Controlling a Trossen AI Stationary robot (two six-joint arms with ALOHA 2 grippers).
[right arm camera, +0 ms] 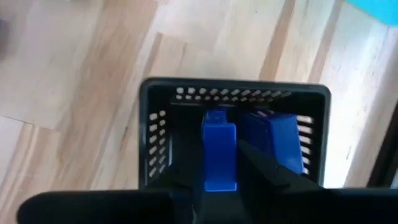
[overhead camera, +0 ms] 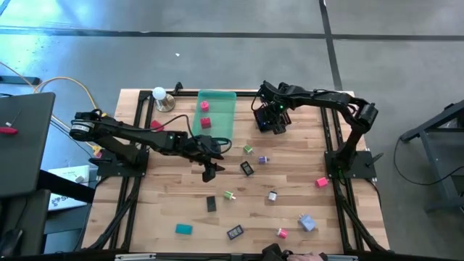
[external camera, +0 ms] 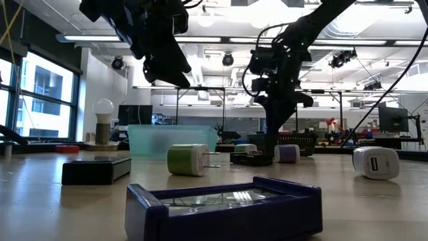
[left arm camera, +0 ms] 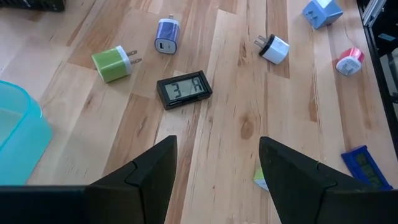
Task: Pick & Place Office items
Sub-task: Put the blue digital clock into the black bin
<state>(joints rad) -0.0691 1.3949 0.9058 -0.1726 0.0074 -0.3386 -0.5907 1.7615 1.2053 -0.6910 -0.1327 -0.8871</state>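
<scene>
Squarely over the black mesh basket (right arm camera: 235, 134), a blue office item (right arm camera: 219, 157) hung pinched in the right gripper (right arm camera: 227, 163); releasing it low between the walls would do best. Other items (overhead camera: 247, 168) lay scattered mid-table, below the left gripper (overhead camera: 210, 171), whose fingers stood apart, empty.

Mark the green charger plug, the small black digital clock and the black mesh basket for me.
green charger plug (left arm camera: 112, 65), left wrist view, on its green body.
black digital clock (left arm camera: 184, 91), left wrist view, on its display face.
black mesh basket (right arm camera: 233, 94), right wrist view, on its far perforated wall.
</scene>
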